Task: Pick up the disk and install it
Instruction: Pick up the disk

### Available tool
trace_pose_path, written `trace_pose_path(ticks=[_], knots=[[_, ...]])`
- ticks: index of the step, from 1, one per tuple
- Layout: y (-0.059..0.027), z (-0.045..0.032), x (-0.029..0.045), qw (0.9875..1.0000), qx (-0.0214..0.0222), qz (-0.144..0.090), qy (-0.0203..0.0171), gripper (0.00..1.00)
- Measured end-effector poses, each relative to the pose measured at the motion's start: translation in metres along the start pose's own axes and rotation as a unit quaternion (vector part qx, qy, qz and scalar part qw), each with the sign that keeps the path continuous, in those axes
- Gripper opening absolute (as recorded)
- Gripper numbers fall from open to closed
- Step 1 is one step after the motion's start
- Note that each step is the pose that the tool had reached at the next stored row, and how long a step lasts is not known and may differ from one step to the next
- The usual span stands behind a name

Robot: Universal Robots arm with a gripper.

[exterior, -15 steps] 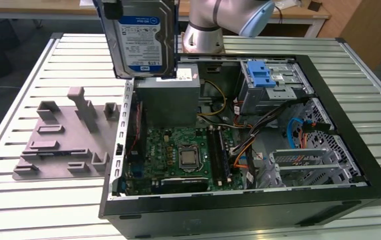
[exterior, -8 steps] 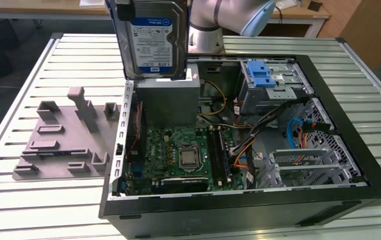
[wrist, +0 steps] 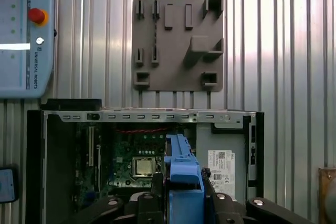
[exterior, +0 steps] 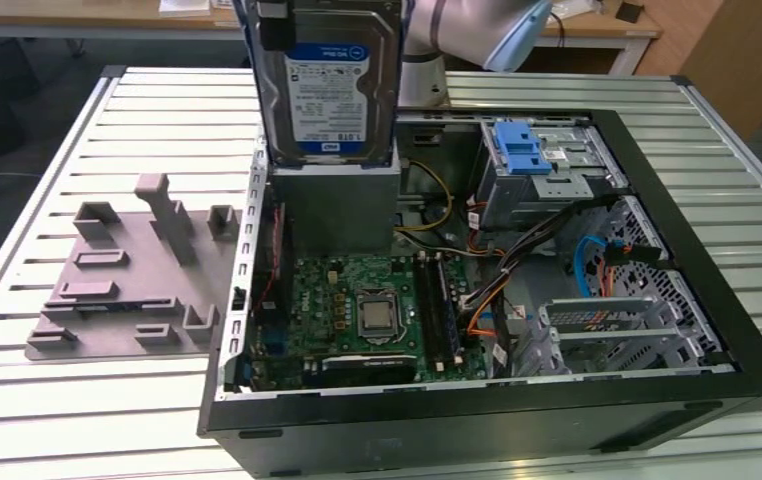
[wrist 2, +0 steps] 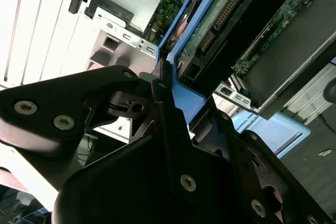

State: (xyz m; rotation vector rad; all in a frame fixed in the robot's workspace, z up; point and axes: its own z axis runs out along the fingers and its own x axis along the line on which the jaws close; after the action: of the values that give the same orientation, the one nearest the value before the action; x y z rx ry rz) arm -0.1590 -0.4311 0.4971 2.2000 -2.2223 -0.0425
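The disk [exterior: 328,85] hangs upright high over the open computer case [exterior: 488,405], with its white-and-blue label facing the exterior view. My gripper [wrist 2: 185,100] is shut on the blue carrier at the disk's upper end. In the second wrist view the disk's [wrist 2: 252,30] green circuit-board side stretches away from the black fingers [wrist 2: 157,90]. In the first wrist view the blue carrier [wrist: 182,166] sticks out between the fingers of my gripper [wrist: 182,184], above the case interior.
Inside the case lie the motherboard [exterior: 368,310], a large grey metal box [exterior: 334,205] directly under the disk, and a grey cage with a blue latch [exterior: 541,160]. A grey fixture plate [exterior: 134,270] rests on the slatted table at the exterior view's left. A teach pendant [wrist: 23,35] lies at the first wrist view's upper left.
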Motion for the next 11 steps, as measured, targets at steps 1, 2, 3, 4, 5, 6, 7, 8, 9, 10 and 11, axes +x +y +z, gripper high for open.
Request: trace_pose_path(ticks=[1, 2, 3, 4, 5, 6, 7, 8, 9, 10, 11], knots=[[-0.0011, 0.0004, 0.0031, 1.0000, 0.0000, 0.000, 0.0000, 0.36], [-0.0020, 0.0008, 0.0061, 1.0000, 0.0000, 0.000, 0.0000, 0.36], [-0.0028, 0.0013, 0.0091, 1.0000, 0.0000, 0.000, 0.0000, 0.36], [-0.0036, 0.0016, 0.0121, 1.0000, 0.0000, 0.000, 0.0000, 0.36], [-0.0045, 0.0021, 0.0151, 1.0000, 0.0000, 0.000, 0.0000, 0.36], [-0.0060, 0.0025, 0.0180, 1.0000, 0.0000, 0.000, -0.0001, 0.36], [-0.0079, 0.0029, 0.0198, 1.0000, 0.0000, 0.000, 0.0000, 0.36], [-0.0104, 0.0032, 0.0217, 1.0000, 0.0000, 0.000, 0.0000, 0.36], [-0.0133, 0.0037, 0.0231, 1.0000, 0.0001, 0.000, -0.0001, 0.36], [-0.0169, 0.0041, 0.0241, 1.0000, 0.0001, 0.000, -0.0001, 0.36], [-0.0207, 0.0042, 0.0251, 1.0000, 0.0000, 0.000, 0.0000, 0.36]])
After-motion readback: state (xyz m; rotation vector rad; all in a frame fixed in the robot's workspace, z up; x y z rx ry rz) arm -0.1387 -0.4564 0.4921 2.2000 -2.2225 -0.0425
